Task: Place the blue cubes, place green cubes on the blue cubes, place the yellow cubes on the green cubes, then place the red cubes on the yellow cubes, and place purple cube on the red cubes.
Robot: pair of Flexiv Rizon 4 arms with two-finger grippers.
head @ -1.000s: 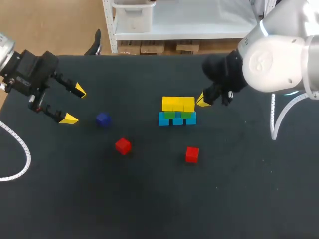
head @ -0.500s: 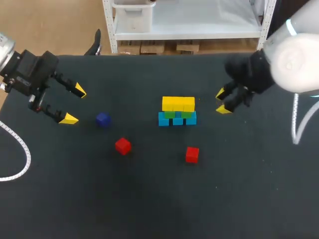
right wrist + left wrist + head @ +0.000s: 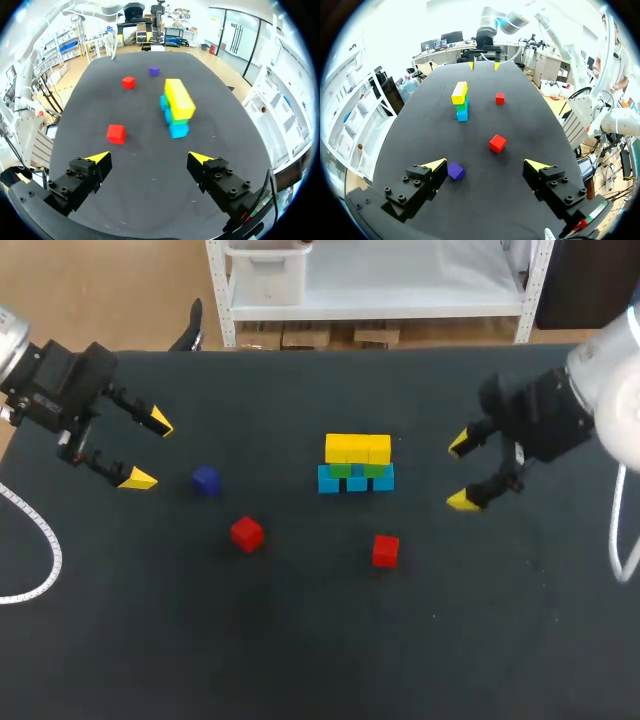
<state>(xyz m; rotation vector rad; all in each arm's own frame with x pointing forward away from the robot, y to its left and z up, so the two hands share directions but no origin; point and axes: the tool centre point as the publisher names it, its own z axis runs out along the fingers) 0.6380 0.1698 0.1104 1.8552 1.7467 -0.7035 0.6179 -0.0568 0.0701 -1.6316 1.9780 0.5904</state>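
In the table's middle stands a stack: a row of blue cubes (image 3: 356, 480), green cubes (image 3: 356, 469) on them, and yellow cubes (image 3: 357, 448) on top. Two red cubes (image 3: 246, 533) (image 3: 385, 550) lie loose in front of it. The purple cube (image 3: 206, 480) sits to its left. My right gripper (image 3: 461, 472) hangs open and empty to the right of the stack. In its wrist view the yellow cubes (image 3: 178, 98) lie ahead of the right gripper (image 3: 149, 158), with a red cube (image 3: 116, 133) closer. My left gripper (image 3: 148, 450) is open at the far left, the purple cube (image 3: 455, 171) just ahead of its fingers.
The black table (image 3: 300, 640) is bare in front of the red cubes. A white cable (image 3: 40, 540) curls along the left edge. Another white cable (image 3: 625, 530) loops at the right edge.
My right gripper has drawn back from the stack's right end, moving right and toward the front, and its fingers have spread open. The left arm has kept still.
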